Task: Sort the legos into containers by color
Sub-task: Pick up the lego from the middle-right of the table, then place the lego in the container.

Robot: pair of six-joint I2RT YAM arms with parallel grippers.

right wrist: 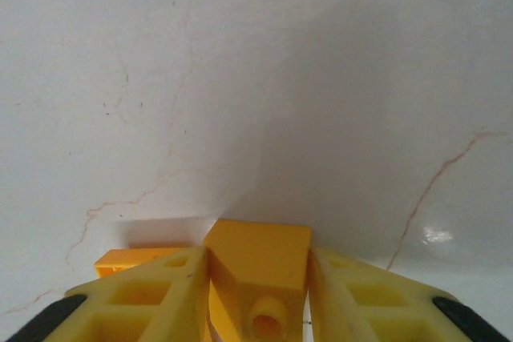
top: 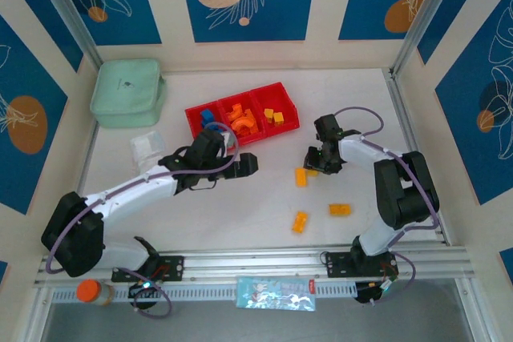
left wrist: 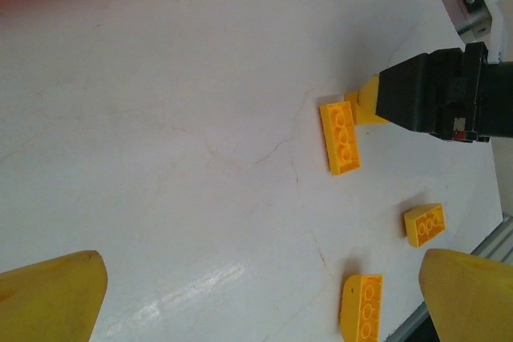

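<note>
Brick, small yellow-orange plastic [right wrist: 258, 250]: we list it pinched between right gripper [top: 317, 164] fingers, presumably for lifting to red plastic tray [top: 276, 134]; left gripper [left wrist: 258, 278] gapes wide, empty.

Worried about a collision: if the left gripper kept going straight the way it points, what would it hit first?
Most likely the bare table top, short of the long yellow brick lying flat; the right gripper, closed around another brick, is just beyond. Depth is unclear.

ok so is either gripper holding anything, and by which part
The right gripper pinches a yellow brick by its two opposite side faces. The left gripper is open and holds nothing.
</note>
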